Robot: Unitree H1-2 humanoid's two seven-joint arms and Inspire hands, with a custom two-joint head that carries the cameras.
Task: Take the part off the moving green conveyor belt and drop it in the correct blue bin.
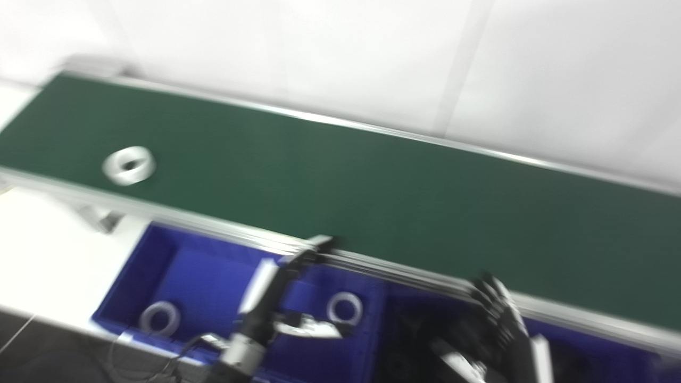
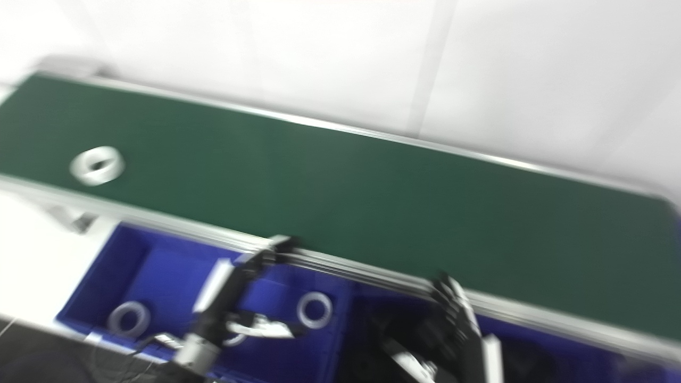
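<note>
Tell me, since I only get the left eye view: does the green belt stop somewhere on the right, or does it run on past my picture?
Observer: It stops. In the right eye view the green conveyor belt ends at a corner just inside the picture's right edge.
Operator: Is anything riding on that last bit I can't see?
Observer: No. That end stretch is bare. The only part on the belt is the white ring, far off near the left end.
</note>
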